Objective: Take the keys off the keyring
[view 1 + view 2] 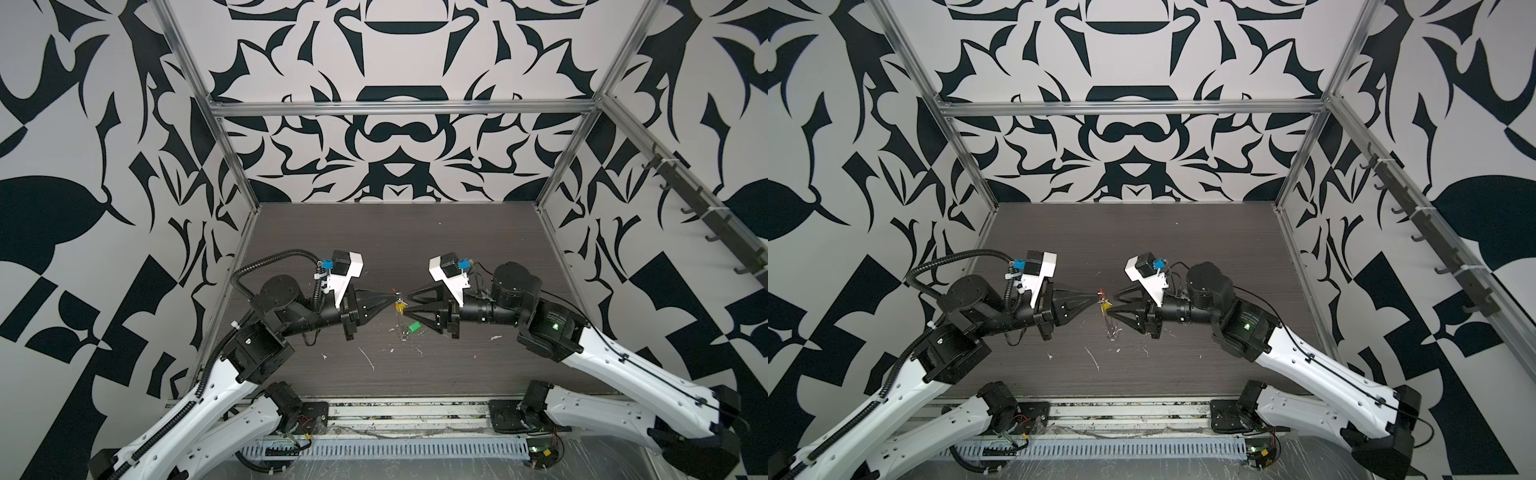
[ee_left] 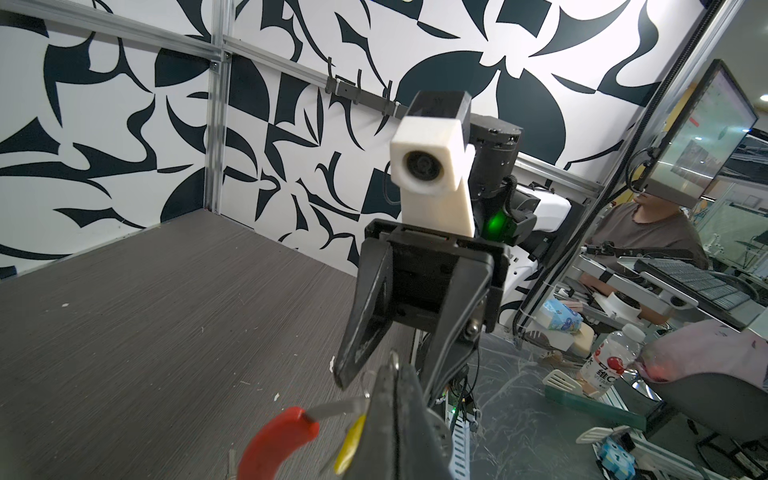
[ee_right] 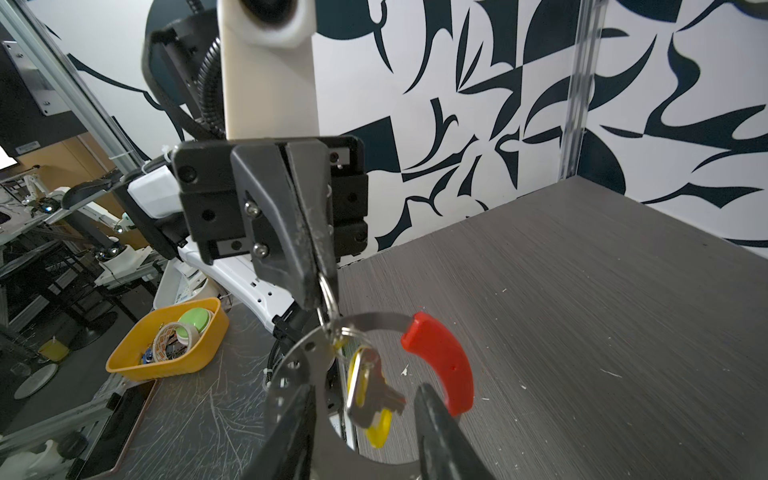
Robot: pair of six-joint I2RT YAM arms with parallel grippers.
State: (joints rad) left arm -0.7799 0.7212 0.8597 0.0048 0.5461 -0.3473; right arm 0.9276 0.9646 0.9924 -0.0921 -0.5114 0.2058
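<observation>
Hanging above the middle of the dark wood-grain worktop [image 1: 374, 241], the large keyring [image 3: 297, 353], a flat silver metal band with punched holes and a curved red plastic sleeve [image 3: 440, 361], was held up between the two arms. The left gripper [image 1: 392, 294] had its fingers [image 3: 291, 232] pressed fully together on a small silver split ring [image 3: 328, 291] threaded on the band. The right gripper [image 1: 408, 303] had its fingers [image 3: 440, 432] parted, one either side of the dangling load, and gripped nothing that could be made out.

From the band hung a yellow oblong plastic key tag [image 3: 380, 428] and a silver metal key [image 3: 374, 395]. A bright green oblong plastic key tag [image 1: 413, 327] lay free on the worktop below.

The assembly was judged light. The band looked stiff, smooth and likely slippery, and the tag and key were free to swing. The yellow tag's flat faces, or its own ring, offered the surest hold. Where the band opened could not be told.
</observation>
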